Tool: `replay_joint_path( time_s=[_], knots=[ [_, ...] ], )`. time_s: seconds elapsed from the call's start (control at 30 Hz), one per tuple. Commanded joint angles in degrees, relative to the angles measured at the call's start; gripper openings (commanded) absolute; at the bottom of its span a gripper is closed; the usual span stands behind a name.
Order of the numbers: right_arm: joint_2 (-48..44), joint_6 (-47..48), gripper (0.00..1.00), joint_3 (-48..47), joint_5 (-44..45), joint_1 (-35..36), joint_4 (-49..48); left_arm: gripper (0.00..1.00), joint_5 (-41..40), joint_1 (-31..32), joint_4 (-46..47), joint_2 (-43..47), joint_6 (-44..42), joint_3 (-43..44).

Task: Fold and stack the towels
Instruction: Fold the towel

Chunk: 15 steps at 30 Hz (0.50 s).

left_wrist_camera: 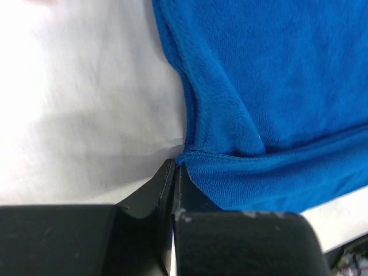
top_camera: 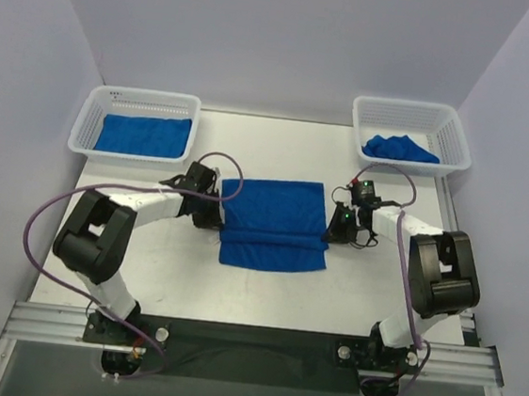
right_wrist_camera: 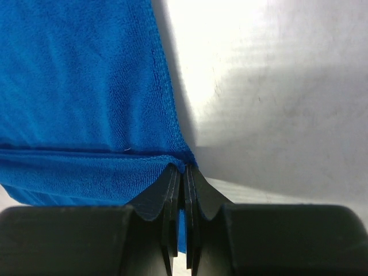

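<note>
– While both arms sit at the middle towel (top_camera: 274, 223), what are the fingers doing?
– Left fingers (left_wrist_camera: 161, 187) are pressed together, clamped on the hem at the towel's left edge, and the cloth puckers up toward the tips. Right fingers (right_wrist_camera: 167, 190) are the same on the right edge, with a sliver of blue showing between them.
– Where's the towel?
– Flat on the counter (top_camera: 181, 274), centre, between the two arms. The near part is doubled over, with a band of layers across the middle. Partway through the fold, I'd say.
– Other towels?
– Folded towel (top_camera: 143, 135) in the left basket (top_camera: 143, 94), far left. Crumpled towel (top_camera: 400, 149) in the right basket (top_camera: 407, 105), far right. Both are well apart from the arms.
– What could go wrong?
– Both pinches are thin, right at the hem. If the arms pull apart or lift unevenly, one edge likely slips out and the towel drops lopsided.
– Layers?
– Can't tell how many each side has. If one side holds only the top layer, carrying it over would open the fold instead of doubling it.
– Anything else?
– Terry drags. If the arms pull it low across the counter, the bottom layer could lag and bunch, giving crooked edges. The tips are also right down at the surface, so a scrape is possible. And if the arms move out of step, the fold skews and the stack ends up sloppy.
</note>
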<state>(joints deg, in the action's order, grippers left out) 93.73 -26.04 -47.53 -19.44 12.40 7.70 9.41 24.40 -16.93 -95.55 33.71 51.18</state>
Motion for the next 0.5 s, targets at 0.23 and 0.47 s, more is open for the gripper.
replay_joint_path(
  time_s=[0.23,0.47],
  knots=[
    [8.04,-1.55,0.0,-9.15,5.2,-1.24,-2.34,0.0,-6.24,-5.5,-6.26,-10.36,-9.8,17.63],
    [5.94,-0.94,0.0,-13.03,6.08,-1.15,-1.11,0.0,-6.25,-7.0,-8.56,-6.85,-12.79,19.66]
  ],
)
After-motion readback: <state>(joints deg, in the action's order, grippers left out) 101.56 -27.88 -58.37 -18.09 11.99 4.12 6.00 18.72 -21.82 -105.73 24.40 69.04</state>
